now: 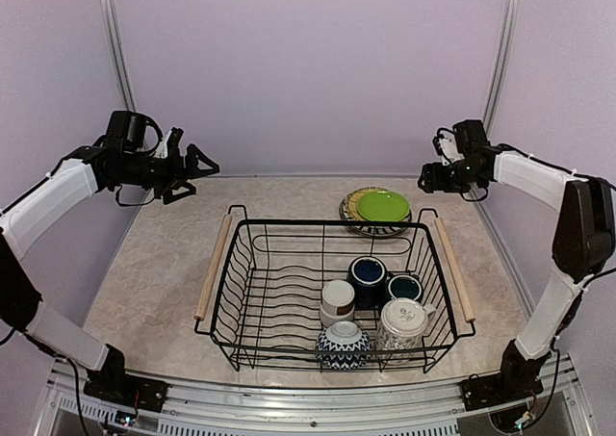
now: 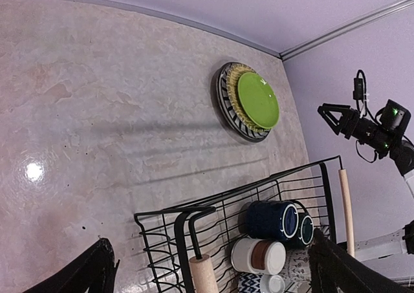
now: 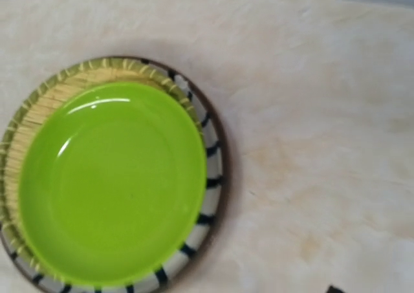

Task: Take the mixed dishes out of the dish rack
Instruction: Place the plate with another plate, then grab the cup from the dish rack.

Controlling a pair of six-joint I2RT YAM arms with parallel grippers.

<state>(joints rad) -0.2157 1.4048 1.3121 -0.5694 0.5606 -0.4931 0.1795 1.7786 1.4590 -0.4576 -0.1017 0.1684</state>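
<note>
Black wire dish rack (image 1: 289, 226), wooden handles, mid-bench (image 1: 154, 263); cups (image 1: 338, 299) at its near right. Lime-green plate (image 1: 383, 205) tops the far stack, largely covering the plates beneath. My left tool (image 1: 199, 178) and right tool (image 1: 429, 178) stand apart, empty.

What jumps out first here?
The lime-green plate, topping a woven yellow plate and a striped plate on the table just behind the dish rack. Then the dark mugs, pale cups and a patterned bowl clustered in the rack's right half.
</note>
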